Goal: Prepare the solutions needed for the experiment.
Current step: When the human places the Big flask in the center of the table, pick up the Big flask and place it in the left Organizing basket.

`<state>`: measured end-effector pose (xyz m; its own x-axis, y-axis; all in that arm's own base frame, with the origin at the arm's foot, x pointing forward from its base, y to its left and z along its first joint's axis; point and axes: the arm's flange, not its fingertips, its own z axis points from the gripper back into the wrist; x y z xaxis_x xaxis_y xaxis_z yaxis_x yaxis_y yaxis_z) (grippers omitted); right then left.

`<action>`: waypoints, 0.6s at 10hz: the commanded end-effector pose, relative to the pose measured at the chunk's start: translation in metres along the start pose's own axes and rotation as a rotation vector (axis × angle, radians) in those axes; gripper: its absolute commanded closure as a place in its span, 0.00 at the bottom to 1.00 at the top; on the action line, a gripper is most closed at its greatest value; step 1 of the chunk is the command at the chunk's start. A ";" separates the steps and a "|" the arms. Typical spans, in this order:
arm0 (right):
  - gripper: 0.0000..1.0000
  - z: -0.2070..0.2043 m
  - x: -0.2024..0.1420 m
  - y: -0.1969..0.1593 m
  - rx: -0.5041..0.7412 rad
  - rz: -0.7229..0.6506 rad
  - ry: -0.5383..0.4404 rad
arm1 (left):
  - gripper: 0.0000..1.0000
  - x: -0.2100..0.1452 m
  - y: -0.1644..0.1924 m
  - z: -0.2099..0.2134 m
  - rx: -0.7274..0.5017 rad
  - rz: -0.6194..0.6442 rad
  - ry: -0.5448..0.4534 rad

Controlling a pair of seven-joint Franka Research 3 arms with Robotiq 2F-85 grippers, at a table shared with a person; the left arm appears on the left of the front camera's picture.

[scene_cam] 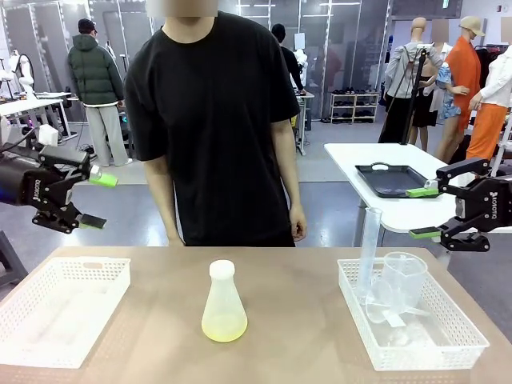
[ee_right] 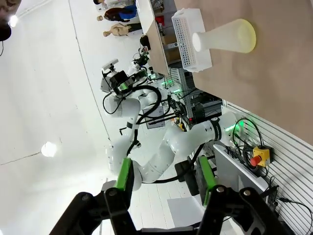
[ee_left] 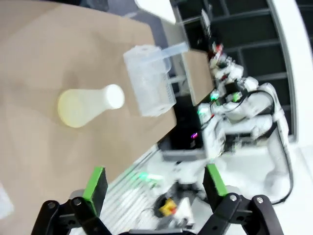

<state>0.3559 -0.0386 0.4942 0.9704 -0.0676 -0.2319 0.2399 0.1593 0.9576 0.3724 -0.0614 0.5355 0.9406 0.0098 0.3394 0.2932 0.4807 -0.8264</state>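
While solutions (scene_cam: 224,327) sit in a flask (scene_cam: 223,300) near the middle of the table (scene_cam: 308,328), left gripper (scene_cam: 99,201) wide, empty, right gripper (scene_cam: 421,213) narrower, empty.

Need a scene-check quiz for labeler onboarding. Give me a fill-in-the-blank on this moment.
1. The flask of yellow-green liquid is closed by a white ___.
2. It stands on the table, ___ the left basket and the right basket.
3. The beaker and cylinder sit in the ___ basket.
4. The left pincer and right pincer are both ___, holding nothing.
Missing: cap; between; right; open.
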 end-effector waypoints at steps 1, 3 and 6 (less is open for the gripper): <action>0.34 0.002 0.000 0.002 -0.007 -0.002 0.005 | 0.00 0.044 0.021 0.021 -0.036 -0.222 0.097; 0.34 0.002 0.000 0.002 -0.007 -0.002 0.005 | 0.00 0.062 0.031 0.023 -0.065 -0.191 0.145; 0.34 0.002 0.000 0.002 -0.007 -0.002 0.005 | 0.00 0.035 0.024 0.018 0.016 -0.200 0.095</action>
<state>0.3560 -0.0386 0.4942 0.9704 -0.0673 -0.2321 0.2401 0.1596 0.9575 0.4199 -0.0272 0.5345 0.8695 -0.1906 0.4558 0.4897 0.4533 -0.7448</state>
